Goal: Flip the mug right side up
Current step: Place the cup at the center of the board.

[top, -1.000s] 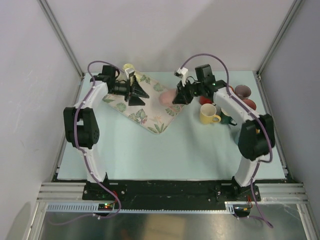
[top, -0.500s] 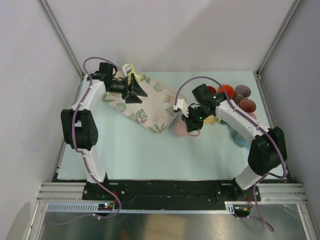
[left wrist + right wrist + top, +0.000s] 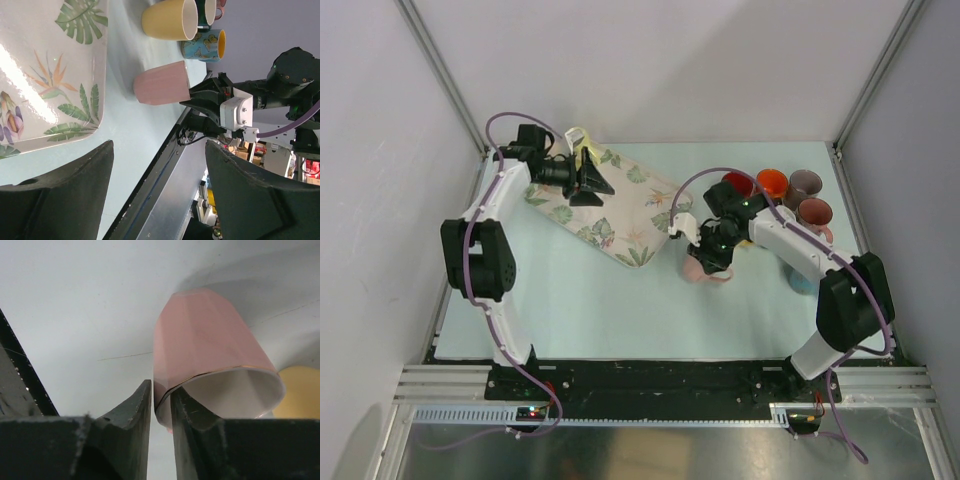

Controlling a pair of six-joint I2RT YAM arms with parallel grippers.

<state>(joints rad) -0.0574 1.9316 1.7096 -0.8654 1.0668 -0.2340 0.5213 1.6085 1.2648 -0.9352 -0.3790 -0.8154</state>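
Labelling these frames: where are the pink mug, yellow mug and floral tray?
pink mug point(image 3: 161, 84), left wrist view, on its side wall.
yellow mug point(image 3: 164, 21), left wrist view, on its outer wall.
floral tray point(image 3: 616, 222), top external view, bare printed surface.

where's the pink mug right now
In the top view the pink mug is right of centre, beside the near corner of the floral tray, its rim between the opening fingers of the right gripper.

Robotics lab test cell. Plain white wall panels in aluminium posts enclose a pale green surface. A left arm and right arm, trailing purple cables, are bolted to a black rail along the surface's near edge. Cluttered equipment shows beyond that edge.
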